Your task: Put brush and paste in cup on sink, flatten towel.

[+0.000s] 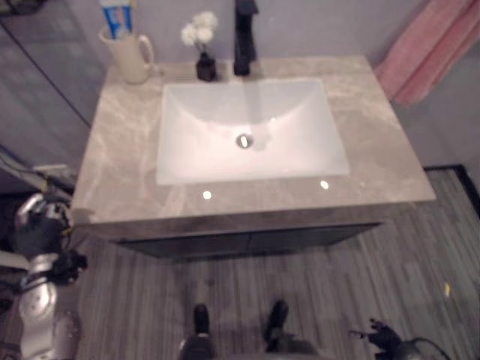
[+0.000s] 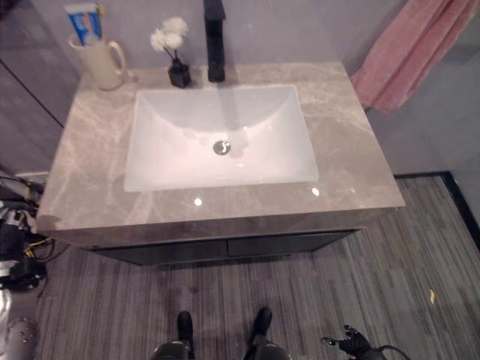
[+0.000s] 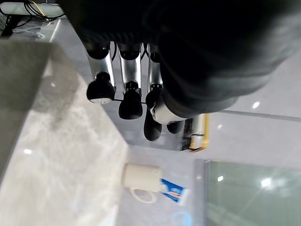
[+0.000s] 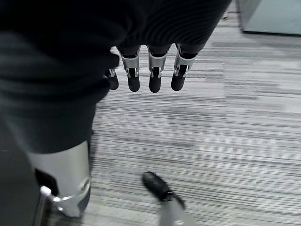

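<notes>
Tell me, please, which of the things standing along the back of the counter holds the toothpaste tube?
The cream cup with a handle, in the back left corner; the blue and white tube sticks out of it. The small dark vase holds only white flowers.

Head pair looks down from high up; wrist cameras sit close behind each hand.

Both eye views look steeply down from well back on the surface [image 1: 375, 142], sharing the basin [image 2: 217, 135], cup [image 1: 129, 54] at upper left and pink towel [image 2: 409, 52] at upper right. The left wrist view looks past the left hand [image 3: 127, 89] along the surface to the same cup. The right wrist view faces the floor [image 4: 235, 122] past the right hand [image 4: 150, 70].
</notes>
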Controlling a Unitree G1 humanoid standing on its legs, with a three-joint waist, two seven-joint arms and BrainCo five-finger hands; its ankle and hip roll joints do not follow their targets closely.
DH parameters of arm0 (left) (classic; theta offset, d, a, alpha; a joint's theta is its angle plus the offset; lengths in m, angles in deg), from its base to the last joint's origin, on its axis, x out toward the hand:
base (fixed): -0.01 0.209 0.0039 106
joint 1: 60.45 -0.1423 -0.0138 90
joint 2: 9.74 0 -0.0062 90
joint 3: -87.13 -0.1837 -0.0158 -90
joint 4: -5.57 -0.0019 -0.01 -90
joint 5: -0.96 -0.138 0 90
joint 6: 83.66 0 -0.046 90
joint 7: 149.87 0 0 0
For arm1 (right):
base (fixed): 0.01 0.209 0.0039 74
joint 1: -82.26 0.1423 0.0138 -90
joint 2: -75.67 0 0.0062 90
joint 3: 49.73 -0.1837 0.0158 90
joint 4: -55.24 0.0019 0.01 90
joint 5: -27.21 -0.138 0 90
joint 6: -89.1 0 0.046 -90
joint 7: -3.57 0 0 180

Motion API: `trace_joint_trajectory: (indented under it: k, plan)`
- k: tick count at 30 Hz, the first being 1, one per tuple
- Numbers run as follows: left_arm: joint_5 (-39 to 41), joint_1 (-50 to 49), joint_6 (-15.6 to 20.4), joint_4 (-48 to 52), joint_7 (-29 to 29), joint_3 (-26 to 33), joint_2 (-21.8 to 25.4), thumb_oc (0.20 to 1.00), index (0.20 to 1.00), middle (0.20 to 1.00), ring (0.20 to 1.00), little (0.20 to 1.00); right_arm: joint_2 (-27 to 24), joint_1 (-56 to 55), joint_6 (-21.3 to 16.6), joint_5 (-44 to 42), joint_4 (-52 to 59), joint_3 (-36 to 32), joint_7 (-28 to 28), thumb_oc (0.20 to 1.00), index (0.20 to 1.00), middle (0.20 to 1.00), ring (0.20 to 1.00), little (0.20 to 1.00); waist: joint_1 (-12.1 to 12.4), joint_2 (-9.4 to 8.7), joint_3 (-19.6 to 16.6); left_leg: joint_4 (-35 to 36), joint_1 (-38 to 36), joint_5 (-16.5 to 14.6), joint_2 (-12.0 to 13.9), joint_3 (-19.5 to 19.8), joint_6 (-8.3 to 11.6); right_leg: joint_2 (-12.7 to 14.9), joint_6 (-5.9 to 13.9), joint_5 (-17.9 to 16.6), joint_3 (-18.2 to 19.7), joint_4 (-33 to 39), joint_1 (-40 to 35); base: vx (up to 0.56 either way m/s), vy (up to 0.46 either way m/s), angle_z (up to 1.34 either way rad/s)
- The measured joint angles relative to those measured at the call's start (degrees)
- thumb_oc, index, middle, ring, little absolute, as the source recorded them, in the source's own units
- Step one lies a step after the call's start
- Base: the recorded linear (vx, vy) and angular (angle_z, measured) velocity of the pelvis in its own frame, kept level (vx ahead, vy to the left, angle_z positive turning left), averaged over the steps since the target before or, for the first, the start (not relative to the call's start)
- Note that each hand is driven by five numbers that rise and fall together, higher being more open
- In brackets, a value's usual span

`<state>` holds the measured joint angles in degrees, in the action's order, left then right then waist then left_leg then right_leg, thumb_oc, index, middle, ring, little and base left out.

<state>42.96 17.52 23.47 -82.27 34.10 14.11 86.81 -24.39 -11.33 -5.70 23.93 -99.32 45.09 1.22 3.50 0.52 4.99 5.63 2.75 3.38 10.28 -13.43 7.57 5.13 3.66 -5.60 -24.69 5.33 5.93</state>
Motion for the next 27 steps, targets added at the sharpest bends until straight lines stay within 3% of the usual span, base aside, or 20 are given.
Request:
trace_joint_trajectory:
  k: [2, 4, 8, 13, 16, 19, 20, 21, 23, 25, 27]
  plan:
    - [-0.2, 0.3, 0.1, 0.5, -2.0, -0.5, -2.4, 1.0, 1.0, 1.0, 1.0, 1.0, 0.5, 0.1, 0.0, 1.1, -0.1, 0.0, 0.0, 1.0, 1.0, 1.0, 1.0, 1.0, -0.1, -0.33, -1.6, 0.0, 0.0, -0.1, 0.7, 0.2, -0.31, -0.7, -0.28, 0.2, -0.5, 0.0, -0.2, -0.01, -0.171, 0.0]
    - [0.2, 0.6, 0.4, 0.4, -2.8, -0.1, -6.7, 1.0, 1.0, 1.0, 1.0, 1.0, 1.3, 0.1, 0.1, 1.2, -0.4, 0.4, 0.0, 1.0, 1.0, 1.0, 1.0, 1.0, 0.0, -0.83, -1.9, -0.6, -1.0, -0.1, 1.2, 0.5, -0.32, -1.2, -0.63, 0.4, -0.5, 0.0, -1.5, 0.01, -0.15, -0.02]
    - [1.1, 2.3, 2.3, -1.3, -2.7, 2.9, -10.3, 1.0, 1.0, 1.0, 1.0, 1.0, 2.6, -1.3, 0.1, 1.2, -0.4, 0.6, 0.1, 1.0, 1.0, 1.0, 1.0, 1.0, -0.1, -1.73, -2.7, -0.9, -2.0, -0.5, 2.2, 1.1, -0.79, -2.0, -1.57, 1.1, -1.3, 0.0, -3.0, 0.01, -0.156, 0.09]
    - [8.7, 6.7, 8.4, -11.3, 4.8, 9.1, -15.1, 1.0, 1.0, 1.0, 1.0, 1.0, 3.3, -1.0, 0.2, 3.3, -2.3, 1.6, 1.3, 1.0, 1.0, 1.0, 1.0, 1.0, 0.5, -1.48, -2.7, -2.8, -2.7, -1.3, 3.4, 2.3, -2.08, -3.3, -2.83, 2.0, -2.5, -0.6, -5.1, 0.01, -0.185, 0.08]
    - [11.1, 6.5, 8.9, -13.3, 6.2, 8.4, -15.6, 1.0, 1.0, 1.0, 1.0, 1.0, 3.3, -1.5, 0.2, 3.3, -2.3, 2.2, 2.2, 1.0, 1.0, 1.0, 1.0, 1.0, 1.2, -1.32, -2.6, -3.4, -2.6, -0.7, 4.1, 3.7, -2.34, -4.4, -3.39, 2.7, -3.1, -0.2, -5.5, 0.0, -0.161, 0.14]
    - [11.2, 6.8, 8.9, -13.7, 6.0, 7.2, -15.5, 1.0, 1.0, 1.0, 1.0, 1.0, 3.5, -1.5, 0.1, 3.3, -2.3, 2.2, 2.9, 1.0, 1.0, 1.0, 1.0, 1.0, 2.1, -3.65, -1.3, -9.1, 1.0, 1.6, 3.3, 6.9, -2.42, -3.3, -4.08, 3.1, -3.3, 0.0, -5.6, 0.0, -0.03, 0.1]
    - [11.4, 6.9, 8.9, -14.1, 6.0, 7.0, -15.5, 1.0, 1.0, 1.0, 1.0, 1.0, 3.3, -1.0, 0.1, 3.3, -2.8, 2.3, 3.6, 1.0, 1.0, 1.0, 1.0, 1.0, 3.4, -5.58, -0.2, -10.9, 3.1, 2.0, 1.1, 12.1, -1.25, -1.9, -5.22, 3.3, -3.0, 0.0, -6.0, -0.01, 0.004, 0.14]
    - [11.4, 6.9, 8.9, -14.1, 6.0, 6.8, -15.4, 1.0, 1.0, 1.0, 1.0, 1.0, 3.3, -1.0, 0.2, 3.3, -3.1, 2.2, 3.7, 1.0, 1.0, 1.0, 1.0, 1.0, 3.4, -6.21, 0.1, -10.9, 3.7, 1.4, -0.3, 14.5, -0.37, -1.2, -5.59, 3.5, -3.1, 0.0, -5.8, 0.0, 0.0, 0.23]
    - [11.5, 6.9, 9.1, -14.1, 6.2, 6.9, -15.4, 1.0, 1.0, 1.0, 1.0, 1.0, 2.6, -1.1, 0.3, 3.4, -4.1, 2.1, 4.5, 1.0, 1.0, 1.0, 1.0, 1.0, 4.1, -6.69, 0.9, -7.9, 6.4, 1.1, -4.0, 16.8, 0.14, 0.1, -5.63, 3.5, -3.9, 0.0, -4.3, 0.04, 0.05, 0.23]
    - [11.4, 6.9, 9.3, -14.0, 6.6, 7.4, -15.1, 1.0, 1.0, 1.0, 1.0, 1.0, 2.5, -0.3, 0.4, 3.5, -4.8, 2.2, 4.7, 1.0, 1.0, 1.0, 1.0, 1.0, 4.9, -6.15, 1.4, -6.3, 7.5, 1.0, -5.9, 17.5, 0.16, 0.1, -5.69, 3.4, -4.1, -0.1, -3.6, 0.08, 0.098, 0.06]
    - [10.9, 6.7, 9.6, -12.8, 7.5, 8.7, -14.6, 1.0, 1.0, 1.0, 1.0, 1.0, 2.4, 1.0, 0.7, 4.1, -5.1, 2.7, 4.7, 1.0, 1.0, 1.0, 1.0, 1.0, 6.4, -5.79, 2.1, -2.6, 7.0, 1.0, -8.2, 20.9, 0.17, 0.1, -5.69, 3.4, -2.3, -1.4, -2.5, 0.08, 0.121, -0.43]
